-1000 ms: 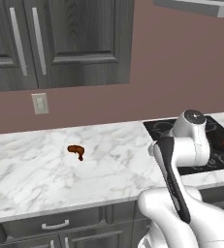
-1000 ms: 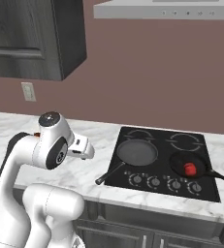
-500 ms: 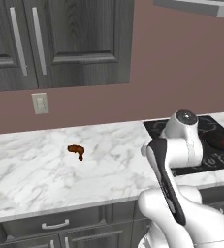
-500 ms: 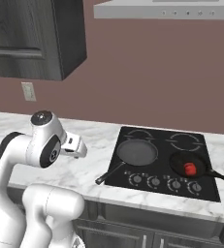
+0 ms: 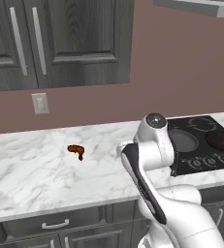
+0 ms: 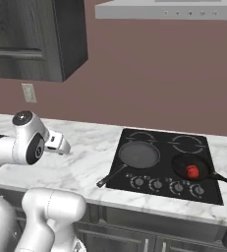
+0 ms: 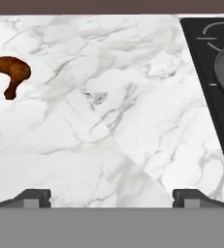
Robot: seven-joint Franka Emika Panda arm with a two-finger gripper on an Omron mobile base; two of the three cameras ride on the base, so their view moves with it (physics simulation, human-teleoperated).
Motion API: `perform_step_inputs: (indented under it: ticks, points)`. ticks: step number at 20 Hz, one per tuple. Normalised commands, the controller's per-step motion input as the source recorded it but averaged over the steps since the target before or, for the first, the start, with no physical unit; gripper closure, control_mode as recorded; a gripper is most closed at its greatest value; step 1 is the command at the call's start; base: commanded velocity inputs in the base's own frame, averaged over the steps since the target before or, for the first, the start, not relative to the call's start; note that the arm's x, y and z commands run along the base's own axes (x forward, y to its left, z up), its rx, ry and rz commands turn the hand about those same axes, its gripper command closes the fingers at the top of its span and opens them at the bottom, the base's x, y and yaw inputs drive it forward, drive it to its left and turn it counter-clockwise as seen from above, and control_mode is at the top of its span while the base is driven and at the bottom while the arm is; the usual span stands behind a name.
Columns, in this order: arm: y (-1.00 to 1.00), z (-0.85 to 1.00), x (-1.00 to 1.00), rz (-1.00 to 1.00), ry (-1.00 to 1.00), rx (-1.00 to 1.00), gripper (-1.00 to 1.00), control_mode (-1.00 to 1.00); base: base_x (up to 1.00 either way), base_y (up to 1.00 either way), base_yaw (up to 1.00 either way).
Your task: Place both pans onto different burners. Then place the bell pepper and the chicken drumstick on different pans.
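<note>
The chicken drumstick [image 5: 76, 150] lies alone on the white marble counter, brown, with its narrow bone end curling down [image 7: 12, 72]. My gripper [image 7: 111, 197] hovers open above bare marble, well to the right of the drumstick, with nothing between its fingertips [image 7: 34, 196]. On the black cooktop [image 6: 159, 184] the wide grey pan [image 6: 138, 154] covers the front left burner, handle pointing off the front edge. The smaller black pan [image 6: 196, 166] sits on the front right burner and holds the red bell pepper [image 6: 192, 171]. Both rear burners [image 6: 186, 143] are bare.
A row of knobs [image 6: 156, 184] runs along the cooktop's front. Dark cabinets [image 5: 60, 43] hang above the counter, a wall outlet [image 5: 40, 102] sits behind it, and a range hood [image 6: 164, 10] is over the cooktop. Open marble [image 5: 26, 174] spreads around the drumstick.
The arm has swung left, away from the cooktop and over the counter toward the drumstick. Pans, pepper and drumstick have stayed put.
</note>
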Motion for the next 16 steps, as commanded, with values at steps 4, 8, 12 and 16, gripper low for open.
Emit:
perform_step_inputs:
  ticks: [4,8,12,16]
  points:
    - [0.43,0.00,0.53,0.00,0.04,0.01,-1.00,-1.00,0.00,0.00,0.00]
    - [0.26,0.00,0.50,0.00,0.03,0.05,-1.00,-1.00,0.00,0.00,0.00]
    - [0.22,-0.01,0.53,0.00,0.05,0.05,-1.00,-1.00,0.00,0.00,0.00]
    - [0.31,-0.04,0.47,0.00,0.04,0.01,-1.00,-1.00,0.00,0.00,0.00]
